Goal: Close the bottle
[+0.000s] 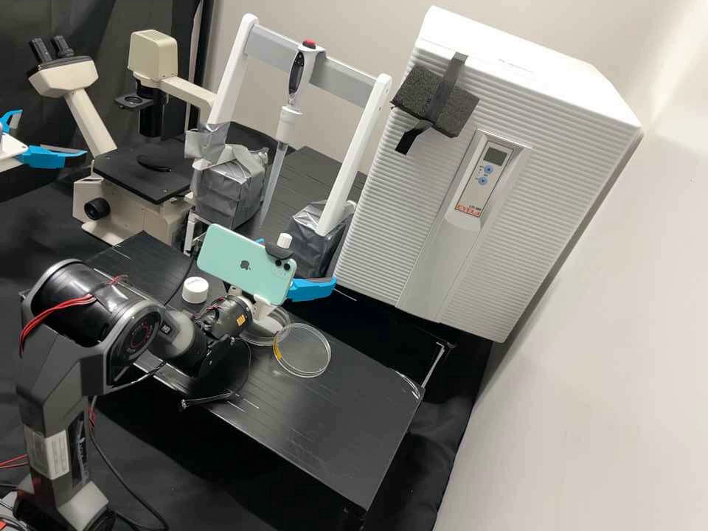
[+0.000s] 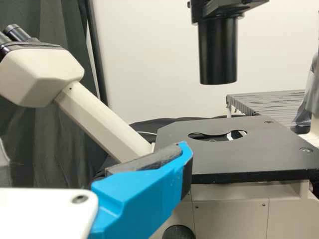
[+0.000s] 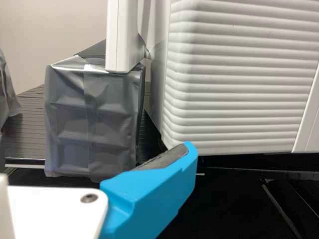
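From above: right gripper low over the black bench, wrist level, aimed toward the white ribbed cabinet — wide open. Left gripper well apart, over by the microscope, spread wide, holding nothing. White cap on the bench behind the right wrist. Clear round vessel, seemingly a shallow dish, half hidden under that wrist, just beside a petri dish. Pipette hanging in its white stand.

From the left wrist: blue finger just before the microscope's black stage.

From the right wrist: grey taped block at the stand's foot — just beside the cabinet.
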You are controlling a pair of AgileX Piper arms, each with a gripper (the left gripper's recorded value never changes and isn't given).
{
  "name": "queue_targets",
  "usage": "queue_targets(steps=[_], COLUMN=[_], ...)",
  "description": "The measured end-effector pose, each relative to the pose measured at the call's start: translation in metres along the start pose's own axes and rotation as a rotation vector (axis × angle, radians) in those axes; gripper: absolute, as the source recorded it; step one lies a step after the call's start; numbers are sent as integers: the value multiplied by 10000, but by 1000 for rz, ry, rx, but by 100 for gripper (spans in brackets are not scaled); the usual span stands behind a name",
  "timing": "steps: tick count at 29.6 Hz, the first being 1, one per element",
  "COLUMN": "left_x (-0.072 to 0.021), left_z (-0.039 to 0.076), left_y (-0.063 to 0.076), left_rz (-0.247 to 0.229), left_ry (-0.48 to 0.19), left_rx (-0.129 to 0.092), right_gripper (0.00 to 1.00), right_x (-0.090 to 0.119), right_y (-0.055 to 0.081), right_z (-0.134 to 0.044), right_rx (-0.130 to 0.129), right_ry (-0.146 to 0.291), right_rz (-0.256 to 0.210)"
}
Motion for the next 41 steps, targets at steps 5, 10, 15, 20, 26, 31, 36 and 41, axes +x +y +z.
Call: queue_targets(steps=[5,10,15,20,26,31,36,41], left_x=[0,-4,-129,-401,-723,-882,-992,-1047], left_z=[0,10,83,275,402,371,369,355], left_y=[0,-7,-78,-152,-243,-257,-278,-304], left_rz=[0,-4,-34,-60,-100,-140,-170,-207], left_ry=[0,-11,-98,-298,-506,-538,-571,-608], left_rx=[0,8,-18,-34,-35,-56,-51,-43], right_gripper=[100,100,100,100,100,100,100,100], right_x=[0,0,0,0,0,0,0,0], right_y=[0,0,0,0,0,0,0,0], right_z=[0,0,0,0,0,0,0,0], right_rx=[0,0,0,0,0,0,0,0], right_ry=[0,0,0,0,0,0,0,0], right_rz=[0,0,0,0,0,0,0,0])
